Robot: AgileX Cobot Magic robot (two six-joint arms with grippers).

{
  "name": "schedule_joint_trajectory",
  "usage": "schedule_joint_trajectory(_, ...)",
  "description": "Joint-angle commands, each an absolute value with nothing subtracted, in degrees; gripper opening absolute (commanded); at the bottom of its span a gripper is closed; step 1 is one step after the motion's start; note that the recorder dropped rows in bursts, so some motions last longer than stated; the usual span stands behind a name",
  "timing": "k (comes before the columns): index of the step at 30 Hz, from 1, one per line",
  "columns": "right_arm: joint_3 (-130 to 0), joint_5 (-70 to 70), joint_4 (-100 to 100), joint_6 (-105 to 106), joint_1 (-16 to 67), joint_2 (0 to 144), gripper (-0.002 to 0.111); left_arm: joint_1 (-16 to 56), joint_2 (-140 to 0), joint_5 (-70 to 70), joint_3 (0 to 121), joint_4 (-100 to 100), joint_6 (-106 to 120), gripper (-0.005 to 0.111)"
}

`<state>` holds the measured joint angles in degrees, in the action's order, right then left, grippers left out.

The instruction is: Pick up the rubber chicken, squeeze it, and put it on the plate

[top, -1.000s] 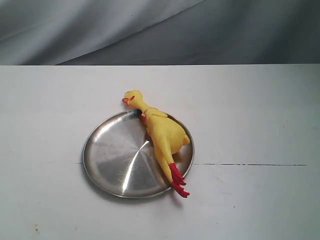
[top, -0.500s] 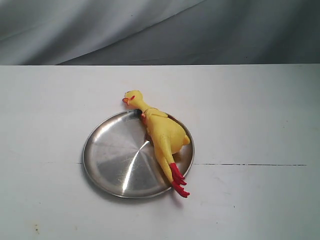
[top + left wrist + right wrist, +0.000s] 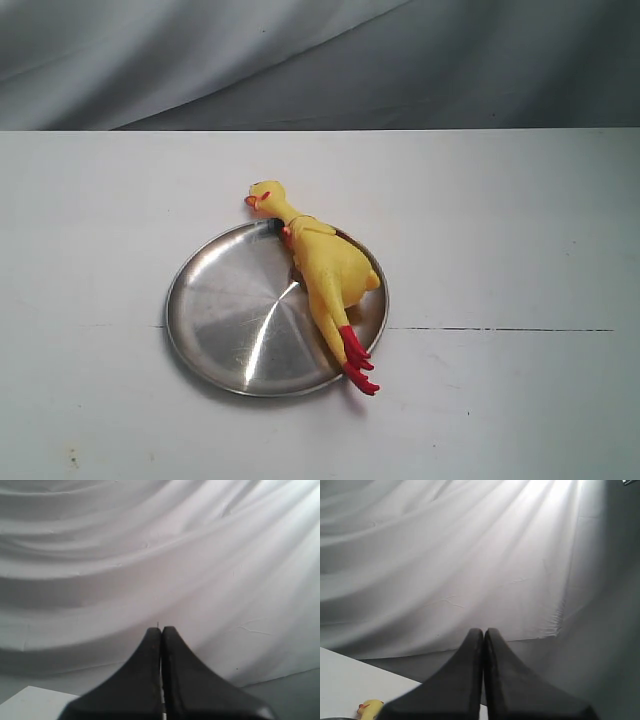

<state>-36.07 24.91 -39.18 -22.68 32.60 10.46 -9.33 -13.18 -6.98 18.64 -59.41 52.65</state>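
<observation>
The yellow rubber chicken (image 3: 322,270) lies across the right side of the steel plate (image 3: 220,320), its head past the far rim and its red feet over the near rim. Neither arm shows in the exterior view. My left gripper (image 3: 161,629) is shut with nothing in it and faces the grey cloth backdrop. My right gripper (image 3: 484,630) is shut and empty too; the rubber chicken's head (image 3: 370,708) peeks in at the edge of the right wrist view.
The plate rests on a white table (image 3: 500,250) with a thin dark seam (image 3: 500,329) running to the right of the plate. A draped grey cloth (image 3: 300,60) hangs behind the table's far edge.
</observation>
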Motion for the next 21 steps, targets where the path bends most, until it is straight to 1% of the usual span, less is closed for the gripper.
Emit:
schedule_joint_trajectory(1,-35.8,25.0,-38.9,-23.2,32.5,10.3,0.0,-9.4,-13.0,-6.5,18.3,-59.2,52.6,0.0)
schedule_joint_trajectory(21,-35.8,25.0,-38.9,-23.2,32.5,10.3,0.0,-9.4,-13.0,-7.3,18.3,-58.6,52.2,0.0)
